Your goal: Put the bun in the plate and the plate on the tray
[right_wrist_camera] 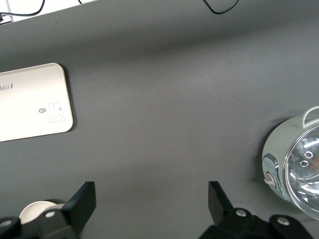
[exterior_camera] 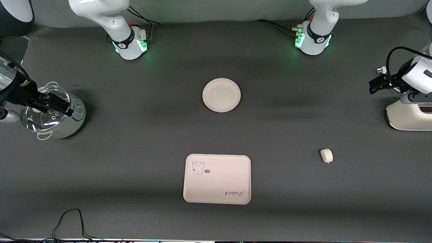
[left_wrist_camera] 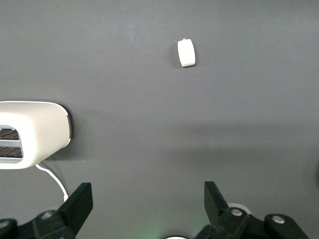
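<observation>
Dark grey matting [exterior_camera: 135, 141] is seen spread across the whole table in the front view, and on it the round plate [exterior_camera: 221, 95] is found lying bare near the middle, with the rectangular tray [exterior_camera: 217, 179] set nearer the camera than the plate and well apart from it. The bun [exterior_camera: 326, 155] is spotted on the mat toward the left arm's end, well clear of both. A glass-lidded pot [exterior_camera: 54, 114] is off to the side of the right gripper [exterior_camera: 50, 104], while the left gripper [exterior_camera: 379, 82] is held high to the side of a white toaster [exterior_camera: 410, 116]. Over to the left wrist view: the left gripper [left_wrist_camera: 147, 201] is shown spread wide and empty, the bun [left_wrist_camera: 186, 53] lying apart from the toaster [left_wrist_camera: 35, 132]. In the right wrist view the right gripper [right_wrist_camera: 149, 204] is likewise seen wide and empty, with the tray [right_wrist_camera: 32, 102] and the pot [right_wrist_camera: 296, 172] well apart and a sliver of the plate [right_wrist_camera: 35, 209] caught beside one finger.
</observation>
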Controlling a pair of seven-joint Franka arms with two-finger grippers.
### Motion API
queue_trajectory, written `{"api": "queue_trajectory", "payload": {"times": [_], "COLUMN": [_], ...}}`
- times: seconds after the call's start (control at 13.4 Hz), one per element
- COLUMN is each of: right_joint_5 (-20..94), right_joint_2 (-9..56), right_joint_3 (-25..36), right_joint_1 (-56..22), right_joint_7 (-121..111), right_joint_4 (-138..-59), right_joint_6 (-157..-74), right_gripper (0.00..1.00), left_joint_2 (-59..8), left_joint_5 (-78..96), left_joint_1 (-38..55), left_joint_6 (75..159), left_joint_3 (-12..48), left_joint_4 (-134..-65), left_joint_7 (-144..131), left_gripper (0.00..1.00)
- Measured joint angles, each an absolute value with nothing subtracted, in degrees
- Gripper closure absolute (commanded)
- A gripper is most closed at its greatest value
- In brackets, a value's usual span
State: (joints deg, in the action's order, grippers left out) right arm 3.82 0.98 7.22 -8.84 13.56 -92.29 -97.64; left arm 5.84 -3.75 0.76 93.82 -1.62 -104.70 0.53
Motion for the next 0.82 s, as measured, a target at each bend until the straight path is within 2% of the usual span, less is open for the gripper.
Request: {"api": "queue_trajectory", "payload": {"times": [0.82], "right_joint_5": [3.23], "right_joint_2": [0.96], "right_joint_3": [7.13], "right_joint_1": [-10.75], "right_joint_7": [13.56], "right_joint_4": [-92.29], "right_joint_6": [-97.21], "right_gripper": [0.0], "left_joint_2": [5.62], "left_joint_5": [-3.71], "left_joint_1": [0.71], "left_joint_6": [93.03], "left_joint_3": [-2.05], "left_joint_4": [-103.18], "left_joint_7": [0.51], "left_gripper": [0.0]}}
